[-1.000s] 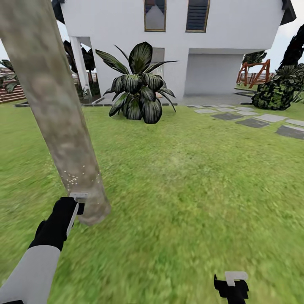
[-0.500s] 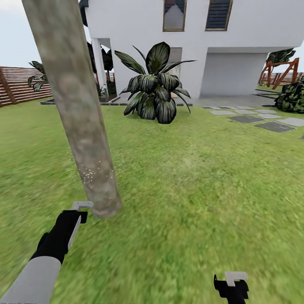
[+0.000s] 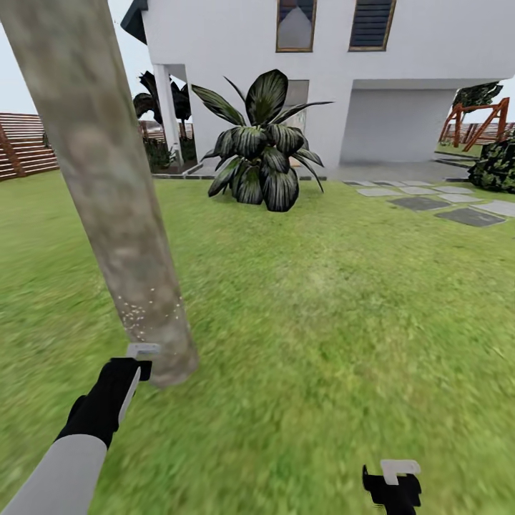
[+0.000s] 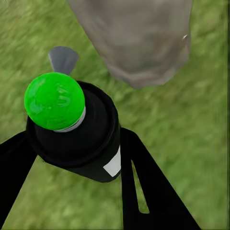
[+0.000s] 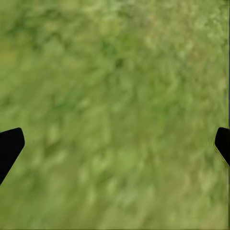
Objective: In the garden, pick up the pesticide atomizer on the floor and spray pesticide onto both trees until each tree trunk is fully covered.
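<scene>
My left gripper (image 4: 81, 158) clamps the pesticide atomizer (image 4: 76, 132), its top green, just beside the speckled tree trunk (image 3: 114, 214) base; my right gripper (image 5: 115, 143) hangs spread wide over grass (image 5: 115, 96).

The tree trunk (image 3: 107, 193) runs off the head view's top edge, its crown unseen; the grass (image 5: 115, 96) is blurred.
</scene>
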Robot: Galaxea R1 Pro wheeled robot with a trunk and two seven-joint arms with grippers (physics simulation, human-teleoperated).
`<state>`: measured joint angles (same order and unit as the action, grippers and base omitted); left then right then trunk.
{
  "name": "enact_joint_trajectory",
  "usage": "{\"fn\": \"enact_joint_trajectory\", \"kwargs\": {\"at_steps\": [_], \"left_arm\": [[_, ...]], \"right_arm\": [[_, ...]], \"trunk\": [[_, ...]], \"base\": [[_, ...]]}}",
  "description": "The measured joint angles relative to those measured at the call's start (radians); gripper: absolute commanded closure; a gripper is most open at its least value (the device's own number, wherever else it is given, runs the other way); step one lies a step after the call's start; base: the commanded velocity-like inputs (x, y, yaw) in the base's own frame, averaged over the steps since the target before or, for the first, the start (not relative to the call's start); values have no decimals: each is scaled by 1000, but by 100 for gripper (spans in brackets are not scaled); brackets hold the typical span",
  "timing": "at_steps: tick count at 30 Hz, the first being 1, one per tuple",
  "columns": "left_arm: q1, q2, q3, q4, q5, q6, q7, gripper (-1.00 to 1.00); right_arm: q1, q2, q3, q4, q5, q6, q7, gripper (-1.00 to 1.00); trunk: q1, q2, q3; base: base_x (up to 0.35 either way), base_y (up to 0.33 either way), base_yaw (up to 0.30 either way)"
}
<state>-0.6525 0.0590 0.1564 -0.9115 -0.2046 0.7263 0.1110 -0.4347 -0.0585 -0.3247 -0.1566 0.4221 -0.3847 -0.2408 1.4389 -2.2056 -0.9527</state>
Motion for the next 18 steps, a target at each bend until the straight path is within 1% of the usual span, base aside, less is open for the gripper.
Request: {"fn": "enact_joint_trajectory", "kwargs": {"at_steps": [4, 6, 11, 14, 18], "left_arm": [[2, 1, 0, 5, 0, 0, 0, 100], [3, 2, 1, 14, 1, -1, 0, 100], [4, 3, 1, 19, 0, -1, 0, 100], [4, 3, 1, 20, 1, -1, -1, 100], [4, 3, 1, 20, 1, -1, -2, 100]], "right_arm": [[0, 0, 0, 0, 0, 0, 0, -100], [0, 0, 0, 0, 0, 0, 0, -100], [0, 0, 0, 1, 0, 0, 0, -100], [0, 0, 1, 1, 0, 0, 0, -100], [0, 0, 0, 0, 0, 0, 0, -100]], "trunk": [[0, 0, 0], [0, 0, 0], [0, 0, 0], [0, 0, 0], [0, 0, 0]], "base": [[19, -268, 1], [2, -273, 101], [4, -273, 254], [112, -273, 254], [157, -261, 46]]}}
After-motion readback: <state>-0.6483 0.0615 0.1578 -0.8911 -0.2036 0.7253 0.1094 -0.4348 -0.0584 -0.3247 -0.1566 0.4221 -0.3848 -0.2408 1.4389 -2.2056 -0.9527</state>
